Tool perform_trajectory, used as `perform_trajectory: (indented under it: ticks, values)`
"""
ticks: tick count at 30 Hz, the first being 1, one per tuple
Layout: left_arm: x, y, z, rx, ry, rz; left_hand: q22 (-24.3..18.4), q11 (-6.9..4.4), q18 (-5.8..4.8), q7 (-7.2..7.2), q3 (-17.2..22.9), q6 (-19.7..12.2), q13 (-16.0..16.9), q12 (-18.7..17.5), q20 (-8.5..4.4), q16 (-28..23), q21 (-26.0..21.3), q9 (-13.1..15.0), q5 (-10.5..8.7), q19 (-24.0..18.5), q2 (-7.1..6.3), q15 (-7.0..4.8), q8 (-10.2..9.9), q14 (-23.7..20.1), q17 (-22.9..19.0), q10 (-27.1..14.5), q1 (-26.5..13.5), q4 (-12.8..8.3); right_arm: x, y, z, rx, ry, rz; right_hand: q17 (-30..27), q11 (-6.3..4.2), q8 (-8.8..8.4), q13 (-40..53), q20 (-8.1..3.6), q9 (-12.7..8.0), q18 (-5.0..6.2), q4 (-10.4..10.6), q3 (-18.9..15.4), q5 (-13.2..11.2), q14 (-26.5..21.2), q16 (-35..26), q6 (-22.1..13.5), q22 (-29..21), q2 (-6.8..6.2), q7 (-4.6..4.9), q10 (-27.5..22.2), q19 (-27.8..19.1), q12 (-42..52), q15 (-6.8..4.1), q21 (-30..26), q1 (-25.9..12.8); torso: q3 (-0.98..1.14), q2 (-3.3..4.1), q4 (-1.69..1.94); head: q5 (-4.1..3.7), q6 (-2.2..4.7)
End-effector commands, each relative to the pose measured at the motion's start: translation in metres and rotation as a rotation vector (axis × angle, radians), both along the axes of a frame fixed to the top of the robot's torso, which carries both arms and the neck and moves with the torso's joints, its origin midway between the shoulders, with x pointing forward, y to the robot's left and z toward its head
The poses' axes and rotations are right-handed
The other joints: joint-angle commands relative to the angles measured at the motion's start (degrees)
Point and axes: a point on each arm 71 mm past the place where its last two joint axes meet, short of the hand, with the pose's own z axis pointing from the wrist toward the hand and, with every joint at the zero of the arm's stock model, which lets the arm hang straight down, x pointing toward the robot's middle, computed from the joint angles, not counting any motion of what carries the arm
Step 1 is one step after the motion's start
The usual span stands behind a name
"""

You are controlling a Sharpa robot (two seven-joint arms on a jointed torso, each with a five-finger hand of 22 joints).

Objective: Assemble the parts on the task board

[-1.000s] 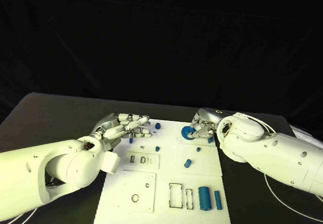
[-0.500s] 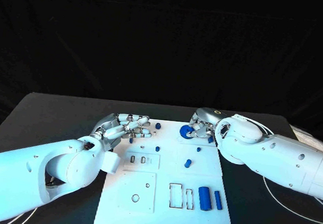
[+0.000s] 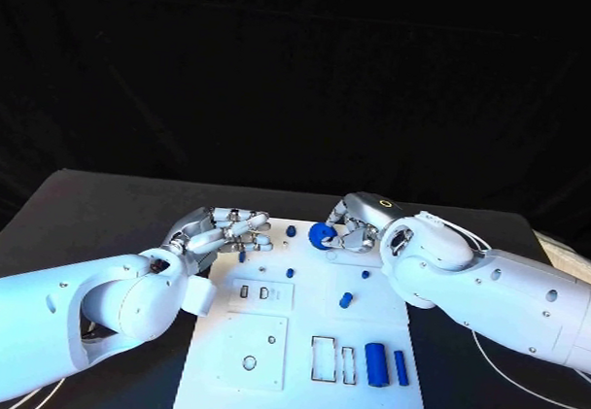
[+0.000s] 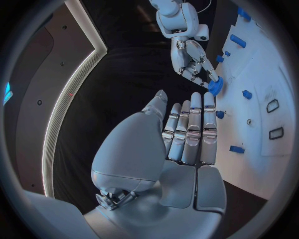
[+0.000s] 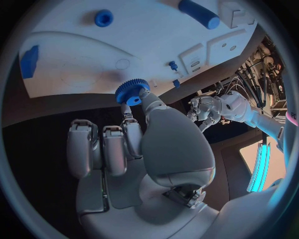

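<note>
The white task board (image 3: 300,381) lies in the middle of the table. My right hand (image 3: 356,232) hovers over the board's far edge and pinches a blue gear (image 3: 321,234) at its fingertips; the right wrist view shows the gear (image 5: 132,91) held just above the board (image 5: 74,45). My left hand (image 3: 229,232) hovers over the board's far left corner, fingers straight and side by side, holding nothing (image 4: 187,134). From the left wrist view, the right hand (image 4: 192,59) carries the gear (image 4: 215,87). Small blue parts (image 3: 346,299) lie on the board.
Two blue cylinders (image 3: 376,364) lie near the board's right edge beside rectangular slots (image 3: 321,357). Small blue pegs (image 3: 293,230) stand near the far edge between the hands. A round hole (image 3: 250,363) sits in the near left plate. Black table surrounds the board.
My right hand has moved left along the board's far edge with the blue gear, closer to the left hand. The left hand has barely moved.
</note>
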Motion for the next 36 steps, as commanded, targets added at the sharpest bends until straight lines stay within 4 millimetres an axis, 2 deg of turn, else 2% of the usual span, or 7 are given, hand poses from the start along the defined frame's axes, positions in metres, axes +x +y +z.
perform_trajectory:
  ticks: [1,4,9,17,25,32,36]
  values:
    - [0.000,0.000,0.001,-0.007,-0.010,-0.009,-0.1,-0.01,0.61,0.11,0.0,-0.2,0.0,-0.2,0.35,-0.3,-0.3,-0.1,-0.20,0.0,0.39,0.16,-0.3,0.0,0.1,-0.4,0.3,-0.3,-0.001,0.009,0.003,0.002,-0.039,0.026,6.1,-0.06,-0.04,0.8,-0.11,0.9,-0.68,0.3,0.3,-0.2,4.3,0.0,1.8,0.3,0.83,-1.20,0.0,0.3,-0.2,-0.47,0.2,-0.1,-0.12,0.01,0.15,-0.01,0.09]
    - [0.000,0.001,0.001,-0.005,-0.011,-0.005,-0.1,-0.01,0.61,0.11,0.0,-0.2,0.0,-0.2,0.35,-0.3,-0.3,-0.1,-0.20,0.0,0.39,0.16,-0.3,0.0,0.1,-0.4,0.3,-0.3,-0.001,0.017,0.002,0.000,-0.033,0.039,6.1,-0.05,-0.05,0.8,-0.10,0.9,-0.69,0.3,0.3,-0.2,4.3,0.0,1.8,0.3,0.80,-1.20,0.0,0.3,-0.3,-0.47,0.2,-0.2,-0.16,0.02,0.16,0.16,0.10]
    - [0.001,0.004,0.001,-0.003,-0.012,0.002,-0.1,-0.01,0.61,0.11,0.0,-0.2,0.0,-0.2,0.35,-0.3,-0.3,-0.1,-0.20,0.0,0.39,0.16,-0.3,0.0,0.1,-0.4,0.3,-0.3,0.000,0.029,-0.002,-0.007,-0.018,0.058,6.0,-0.05,-0.08,0.8,-0.10,0.9,-0.70,0.3,0.4,-0.3,4.3,0.0,1.8,0.4,0.75,-1.18,0.0,0.3,-0.3,-0.47,0.2,-0.2,-0.05,0.08,0.03,0.39,-0.05]
    - [0.001,0.006,0.001,-0.001,-0.013,0.006,-0.1,-0.01,0.61,0.11,0.0,-0.2,0.0,-0.2,0.35,-0.3,-0.3,-0.1,-0.20,0.0,0.39,0.16,-0.3,0.0,0.1,-0.4,0.3,-0.3,0.002,0.048,-0.014,-0.021,0.015,0.088,5.9,0.00,-0.24,0.7,-0.09,0.9,-0.69,0.4,0.4,-0.3,4.2,-0.1,1.7,0.4,0.43,-1.13,-0.1,0.3,-0.5,-0.44,0.2,-0.6,-0.08,0.05,0.07,0.72,-0.25]
    - [0.001,0.006,0.001,0.000,-0.011,0.007,-0.1,-0.01,0.61,0.11,0.0,-0.2,0.0,-0.2,0.35,-0.3,-0.3,-0.1,-0.20,0.0,0.39,0.16,-0.3,0.0,0.1,-0.4,0.3,-0.3,0.001,0.060,-0.025,-0.027,0.036,0.101,5.7,0.05,-0.39,0.7,-0.07,0.9,-0.68,0.5,0.4,-0.1,4.2,-0.2,1.6,0.3,0.21,-1.06,-0.2,0.3,-0.7,-0.41,0.2,-0.9,0.05,0.06,-0.06,0.93,-0.32]
    - [0.001,0.006,0.001,0.001,-0.010,0.006,-0.1,-0.01,0.61,0.11,0.0,-0.2,0.0,-0.2,0.35,-0.3,-0.3,-0.1,-0.20,0.0,0.39,0.16,-0.3,0.0,0.1,-0.4,0.3,-0.3,0.004,0.062,-0.029,-0.027,0.030,0.086,4.5,0.56,-1.50,-1.1,0.17,0.6,-0.56,0.5,0.4,-0.1,3.9,-0.9,0.2,-0.3,-0.80,-0.41,-1.4,-0.2,-3.3,-0.04,-0.1,-1.8,0.05,0.03,-0.10,1.00,-0.43]
    - [0.000,0.005,0.001,0.000,-0.009,0.003,-0.1,-0.01,0.61,0.11,0.0,-0.2,0.0,-0.2,0.35,-0.3,-0.3,-0.1,-0.20,0.0,0.39,0.16,-0.3,0.0,0.1,-0.4,0.3,-0.3,0.006,0.063,-0.030,-0.019,0.020,0.082,3.6,1.49,-2.73,-5.3,0.81,-0.1,-0.33,0.8,-0.1,-0.3,3.7,-1.5,-2.9,-1.4,-2.05,0.65,-4.2,-1.0,-9.1,0.73,-0.6,-2.8,0.09,0.05,-0.16,0.99,-0.39]
